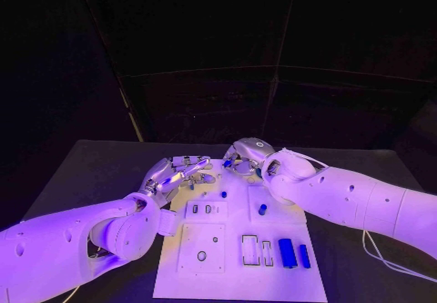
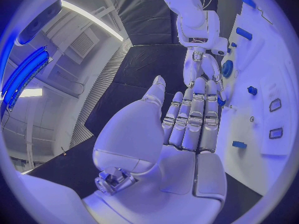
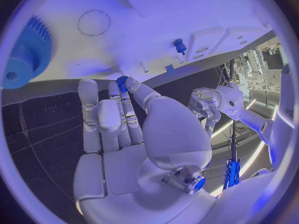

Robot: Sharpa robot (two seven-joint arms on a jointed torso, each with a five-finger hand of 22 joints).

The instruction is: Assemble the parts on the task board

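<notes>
Right hand: I see my right hand (image 1: 244, 161) at the far end of the board (image 1: 239, 278), fingers curled in, pinching a small blue toothed gear (image 3: 121, 81) at its fingertips (image 3: 132, 87).
Why held so: I judge the fingertip pinch keeps the gear's face free, so it can go down onto a seat on the board.
Left hand: my left hand (image 1: 177, 173) sits just beside the right one, fingers straight and close together in its own wrist view, nothing in it that I can see. I read it as a support hand waiting.
Gear's place: it is at the right fingertips, above the far edge of the board; I cannot tell whether it touches the board.
Near the right hand: a larger blue gear (image 3: 26, 50) lies on the board close by, and a small blue peg (image 3: 180, 46) stands further along.
Nearer me than both hands: a short blue piece (image 1: 262, 209) stands mid-board, and two blue bars (image 1: 288, 252) lie beside empty rectangular slots (image 1: 251, 249).
In the way: the two hands are crowded together, so I judge the left fingers could foul the right hand's path; the big gear nearby also narrows the room.
</notes>
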